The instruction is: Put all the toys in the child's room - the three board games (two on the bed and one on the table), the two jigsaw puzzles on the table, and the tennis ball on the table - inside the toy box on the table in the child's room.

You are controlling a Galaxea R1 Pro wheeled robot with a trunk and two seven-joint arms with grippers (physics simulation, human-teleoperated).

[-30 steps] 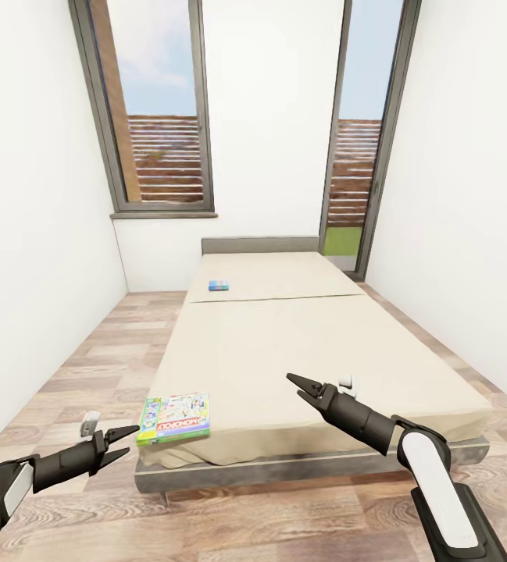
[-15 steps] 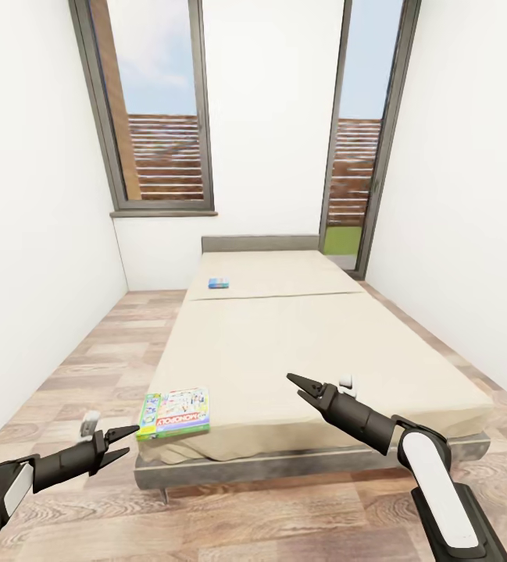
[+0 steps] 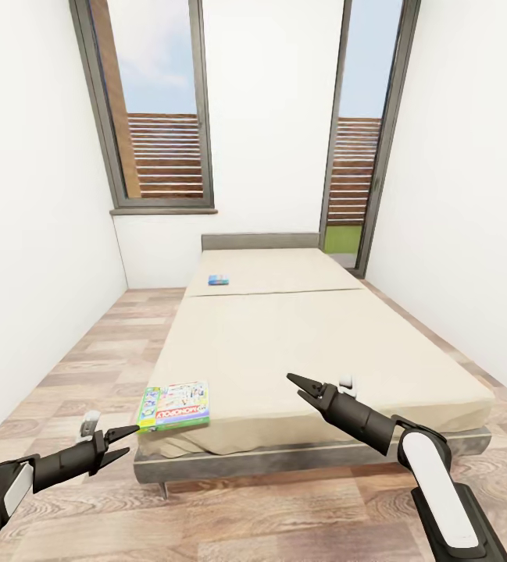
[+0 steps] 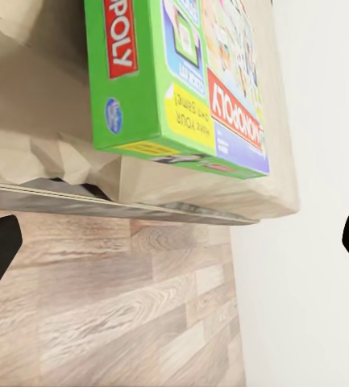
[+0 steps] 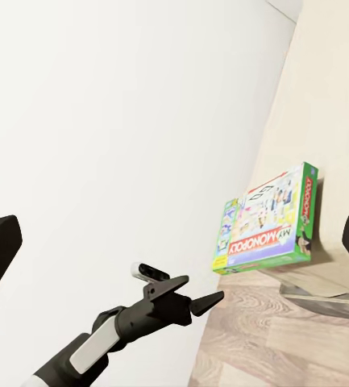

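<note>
In the head view, the bed (image 3: 315, 343) is seen lengthwise between white walls, with two tall windows (image 3: 155, 117) behind its headboard. A green-edged box (image 3: 173, 407) lettered MONOPOLY in red is laid flat at the bed's near left corner, and a small blue box (image 3: 219, 279) is laid far up the mattress. The left gripper (image 3: 125, 442) is held over the plank floor (image 3: 89, 367) just beside that corner, jaws parted and empty; the right gripper (image 3: 303, 385) is held above the mattress, jaws wide open and empty. In the left wrist view, the box (image 4: 182, 81) is shown overhanging the mattress edge, "OPOLY" and "MONOPOLY" being legible. In the right wrist view, "MY MONOPOLY" is read on the box (image 5: 267, 222), with the left gripper (image 5: 198, 294) nearby.
</note>
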